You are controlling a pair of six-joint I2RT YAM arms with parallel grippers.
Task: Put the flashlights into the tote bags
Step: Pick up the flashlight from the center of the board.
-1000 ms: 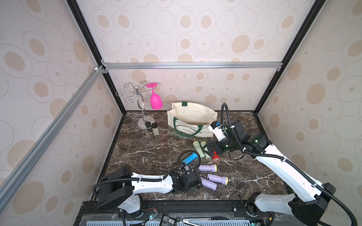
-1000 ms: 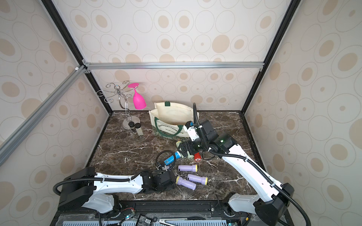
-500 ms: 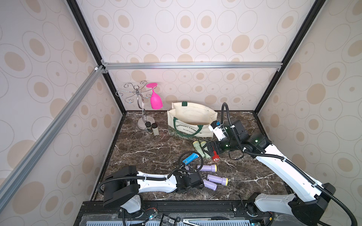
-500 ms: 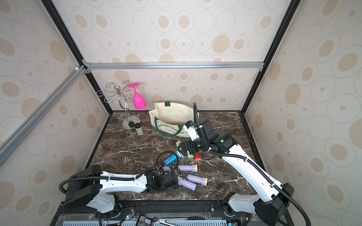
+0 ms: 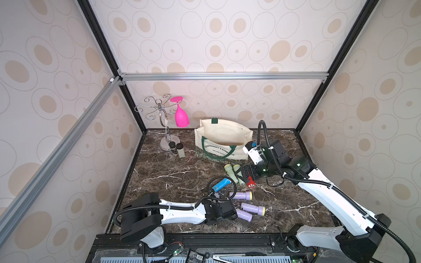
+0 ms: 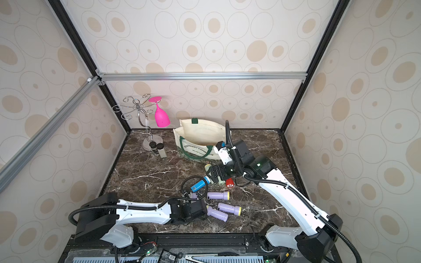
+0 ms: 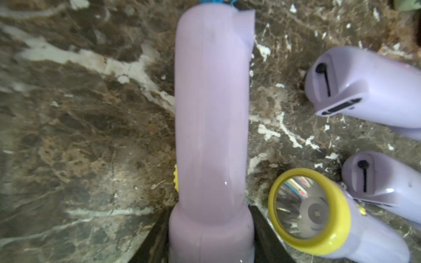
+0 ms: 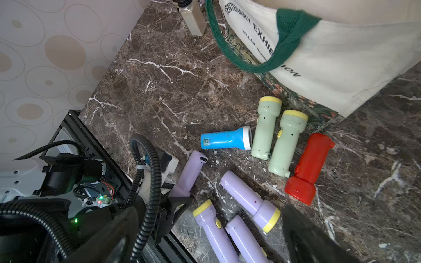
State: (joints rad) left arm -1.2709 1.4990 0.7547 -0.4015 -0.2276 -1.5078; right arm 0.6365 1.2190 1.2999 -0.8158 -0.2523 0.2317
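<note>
Flashlight [image 7: 211,113] between jaws of left gripper [image 7: 210,238]

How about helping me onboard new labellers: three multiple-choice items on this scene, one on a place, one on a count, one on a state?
1. Where is the blue flashlight?
A) in the tote bag
B) on the table, its head by a pale green flashlight
C) on the rack

2. How many lilac flashlights are there?
A) two
B) four
C) six

3. How is the right gripper?
A) open, empty
B) shut on the red flashlight
C) shut on the tote bag

Key: B, it lies on the marble. B, three lie free and one sits in the left gripper. A, its fingers stand wide apart, gripping nothing.
</note>
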